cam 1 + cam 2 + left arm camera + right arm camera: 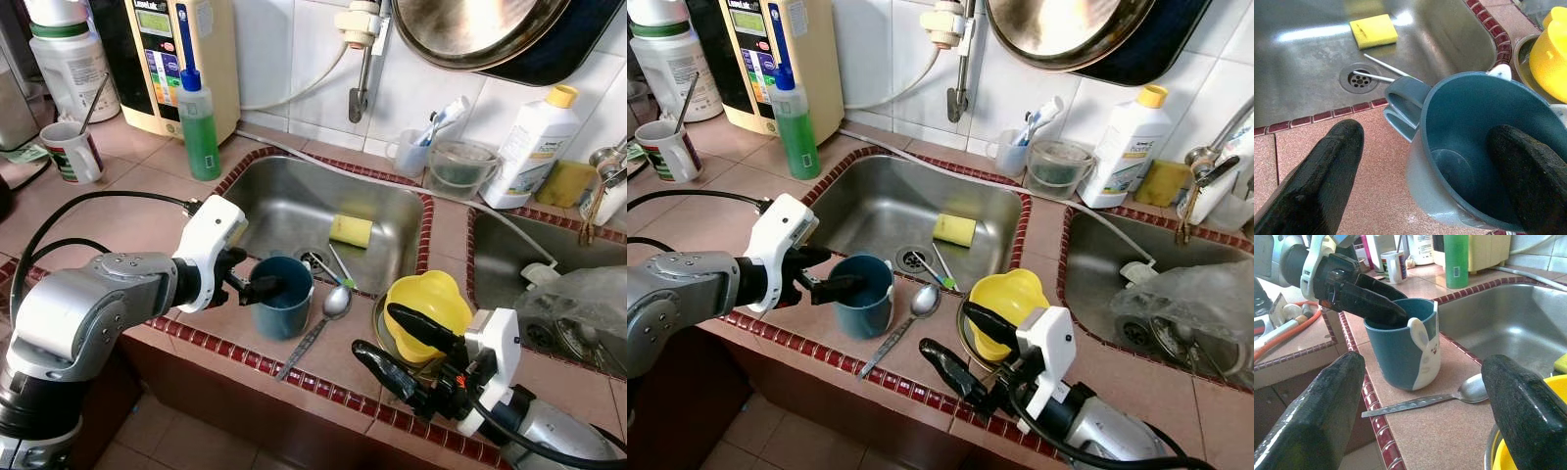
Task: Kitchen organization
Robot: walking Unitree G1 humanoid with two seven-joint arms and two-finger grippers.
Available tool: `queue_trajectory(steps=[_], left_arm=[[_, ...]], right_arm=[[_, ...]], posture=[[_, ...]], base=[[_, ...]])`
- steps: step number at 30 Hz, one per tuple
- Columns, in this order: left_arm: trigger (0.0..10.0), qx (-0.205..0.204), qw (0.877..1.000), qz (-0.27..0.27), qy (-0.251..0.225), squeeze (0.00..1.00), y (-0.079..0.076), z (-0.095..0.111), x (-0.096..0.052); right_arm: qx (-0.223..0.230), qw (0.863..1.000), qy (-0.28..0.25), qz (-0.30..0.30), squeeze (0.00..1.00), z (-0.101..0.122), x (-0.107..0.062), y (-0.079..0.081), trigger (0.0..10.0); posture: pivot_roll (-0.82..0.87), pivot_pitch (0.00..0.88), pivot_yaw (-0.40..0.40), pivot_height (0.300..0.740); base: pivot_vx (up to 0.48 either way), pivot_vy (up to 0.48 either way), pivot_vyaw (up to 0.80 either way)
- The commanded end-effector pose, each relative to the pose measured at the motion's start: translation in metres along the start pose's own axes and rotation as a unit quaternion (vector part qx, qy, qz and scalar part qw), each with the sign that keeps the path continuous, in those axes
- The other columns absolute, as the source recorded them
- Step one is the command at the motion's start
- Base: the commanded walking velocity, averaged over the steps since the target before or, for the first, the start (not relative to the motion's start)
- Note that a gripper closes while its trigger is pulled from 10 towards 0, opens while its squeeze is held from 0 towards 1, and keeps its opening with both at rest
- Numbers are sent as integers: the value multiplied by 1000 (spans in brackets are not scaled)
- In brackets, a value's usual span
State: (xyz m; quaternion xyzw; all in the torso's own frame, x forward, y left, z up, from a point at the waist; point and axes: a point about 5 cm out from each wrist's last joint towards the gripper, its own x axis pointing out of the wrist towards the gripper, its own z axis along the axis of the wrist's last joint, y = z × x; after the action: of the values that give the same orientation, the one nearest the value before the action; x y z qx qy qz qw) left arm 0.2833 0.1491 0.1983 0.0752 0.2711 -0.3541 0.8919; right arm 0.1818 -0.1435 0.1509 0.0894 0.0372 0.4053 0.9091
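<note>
On the counter: one blue mug (pixel 282 297), one spoon (pixel 323 319) | left gripper (pixel 257 287) straddles mug rim, unclenched | right gripper (pixel 397 345) spread wide

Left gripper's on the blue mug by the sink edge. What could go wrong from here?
1. The left gripper has one finger inside the blue mug and one outside, wall not yet pinched; a lift now may tip it.
2. The spoon lies right beside the mug and could get knocked off the counter edge.
3. The right gripper hangs open near the yellow bowl; the arms may crowd.
</note>
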Motion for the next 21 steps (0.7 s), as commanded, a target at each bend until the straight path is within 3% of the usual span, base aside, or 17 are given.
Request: queue_trajectory(steps=[1,5,6,7,8,9,10,21], left_arm=[[10000,4,1000,5,18,0,0,0,3],[10000,16,1000,5,25,0,-2,1,6],[7294,18,999,5,26,0,-2,1,6],[5529,25,999,6,30,0,-3,1,7],[4275,30,999,7,33,0,-3,2,7],[4275,30,999,7,33,0,-3,2,7],[118,31,999,5,33,0,-3,2,8],[0,49,998,-7,42,0,-4,6,9]], right_arm=[[-8,1000,-11,4,0,5,1,2,10000],[-8,1000,-11,2,0,5,1,2,10000],[-9,1000,-11,2,0,5,1,2,10000],[-8,1000,-11,1,0,5,1,2,10000],[-9,1000,-13,-1,0,6,1,1,10000],[-9,1000,-13,-1,0,6,1,1,10000],[-10,1000,-14,-2,0,6,2,1,10000],[-10,1000,-21,-9,0,6,3,1,10000]], posture=[[66,3,-34,740],[67,5,-31,740],[67,5,-31,740],[67,3,-30,740],[66,2,-29,740],[66,2,-29,740],[65,1,-28,740],[60,0,-14,740]], base=[[0,0,0],[0,0,0],[0,0,0],[0,0,0],[0,0,0],[0,0,0],[0,0,0],[0,0,0]])
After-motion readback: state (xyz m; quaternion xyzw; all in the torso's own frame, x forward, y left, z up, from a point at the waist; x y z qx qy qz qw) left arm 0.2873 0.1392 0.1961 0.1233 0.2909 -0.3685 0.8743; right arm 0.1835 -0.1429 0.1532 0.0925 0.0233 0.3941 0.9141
